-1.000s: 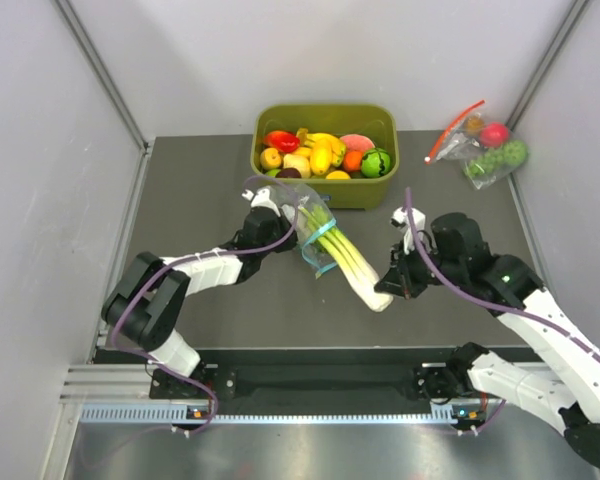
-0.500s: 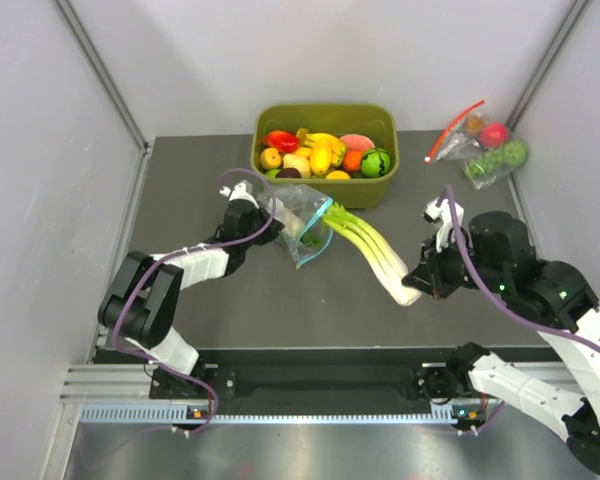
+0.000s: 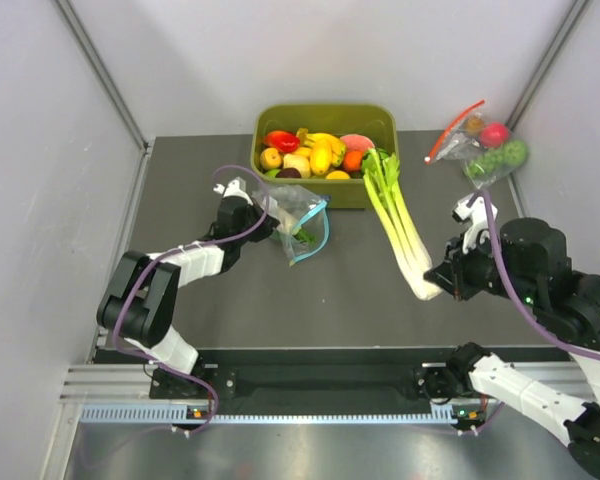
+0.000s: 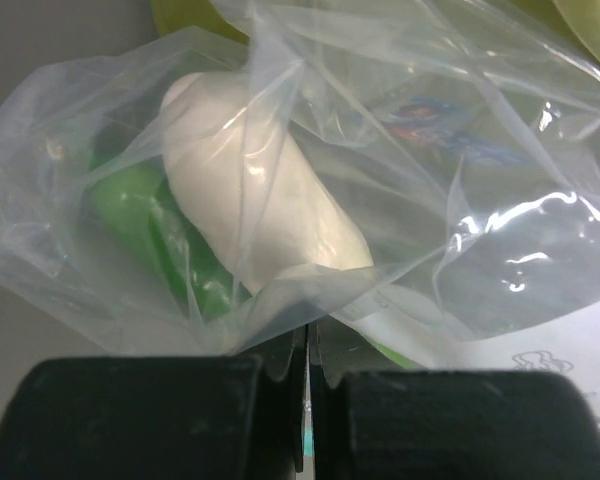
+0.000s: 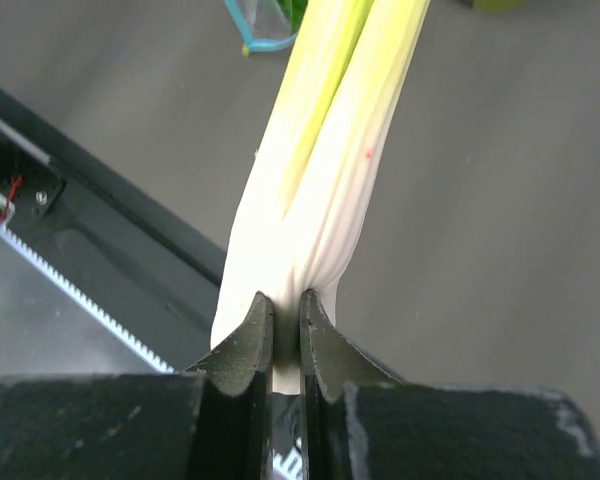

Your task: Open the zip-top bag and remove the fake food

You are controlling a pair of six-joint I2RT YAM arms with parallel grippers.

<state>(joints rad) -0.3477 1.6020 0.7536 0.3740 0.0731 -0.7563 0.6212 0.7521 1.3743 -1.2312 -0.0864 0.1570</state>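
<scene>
A dark grey matte surface (image 3: 230, 300) carries an olive-green plastic bin (image 3: 345, 195) at its far middle, filled with toy fruits (image 3: 320, 150). In the far right corner lies a clear bag with a red zip strip (image 3: 485, 150). Whether the zip-top bag (image 3: 298, 225), just before the bin, touches the surface cannot be told.

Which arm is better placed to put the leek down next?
Right. The right end effector is shut on the leek at its white end, clear of the bag; the left end effector is busy pinching the bag, radish inside.
</scene>
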